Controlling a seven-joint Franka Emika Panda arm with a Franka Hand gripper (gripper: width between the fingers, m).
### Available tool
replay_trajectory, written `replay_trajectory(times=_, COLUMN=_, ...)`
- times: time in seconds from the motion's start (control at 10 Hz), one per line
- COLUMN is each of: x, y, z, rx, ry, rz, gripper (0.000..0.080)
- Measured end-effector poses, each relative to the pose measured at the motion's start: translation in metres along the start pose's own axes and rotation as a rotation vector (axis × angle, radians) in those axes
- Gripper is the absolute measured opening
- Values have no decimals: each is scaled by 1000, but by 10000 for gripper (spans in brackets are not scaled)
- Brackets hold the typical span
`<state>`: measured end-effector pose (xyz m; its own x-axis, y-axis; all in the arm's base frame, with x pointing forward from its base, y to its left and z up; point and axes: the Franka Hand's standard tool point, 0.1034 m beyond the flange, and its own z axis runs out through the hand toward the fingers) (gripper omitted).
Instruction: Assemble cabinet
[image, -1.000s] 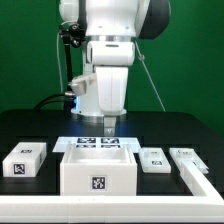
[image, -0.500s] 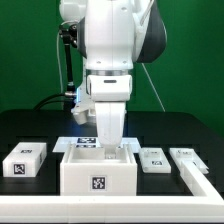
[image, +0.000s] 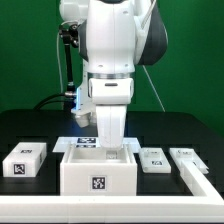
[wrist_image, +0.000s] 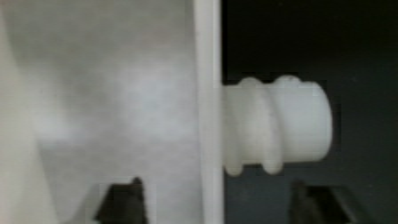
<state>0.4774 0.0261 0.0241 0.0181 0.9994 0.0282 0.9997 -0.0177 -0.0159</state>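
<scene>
The cabinet (image: 98, 172) is a white open-topped box with a tag on its front, at the table's middle front. My gripper (image: 110, 148) has come down over the box's back wall, and its fingertips are partly hidden there. In the wrist view the gripper (wrist_image: 221, 200) is open, with one dark fingertip (wrist_image: 121, 200) over the white wall (wrist_image: 107, 90) and the other over dark ground. A ribbed white peg (wrist_image: 279, 122) sticks out from the wall's edge. Nothing is held.
A tagged white block (image: 24, 160) lies at the exterior view's left. Two smaller tagged pieces (image: 153, 159) (image: 188, 157) lie at its right, beside a long white bar (image: 202, 180). The marker board (image: 84, 142) lies behind the box.
The arm came down toward the box's back wall between one second ago and half a second ago. Since then it has hardly moved.
</scene>
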Motion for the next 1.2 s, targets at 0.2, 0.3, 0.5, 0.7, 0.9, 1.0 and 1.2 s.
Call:
replay_trajectory(times=0.2, x=0, y=0, z=0, rx=0, ry=0, rz=0, gripper=139)
replay_trajectory(times=0.3, x=0, y=0, z=0, rx=0, ry=0, rz=0, gripper=139)
replay_trajectory(times=0.5, x=0, y=0, z=0, rx=0, ry=0, rz=1, gripper=28)
replay_trajectory(times=0.7, x=0, y=0, z=0, rx=0, ry=0, rz=1, gripper=28)
replay_trajectory(times=0.9, x=0, y=0, z=0, rx=0, ry=0, rz=1, gripper=28)
replay_trajectory(times=1.0, x=0, y=0, z=0, rx=0, ry=0, rz=1, gripper=28)
replay_trajectory(times=1.2, x=0, y=0, z=0, rx=-1, ry=0, rz=-8, gripper=28)
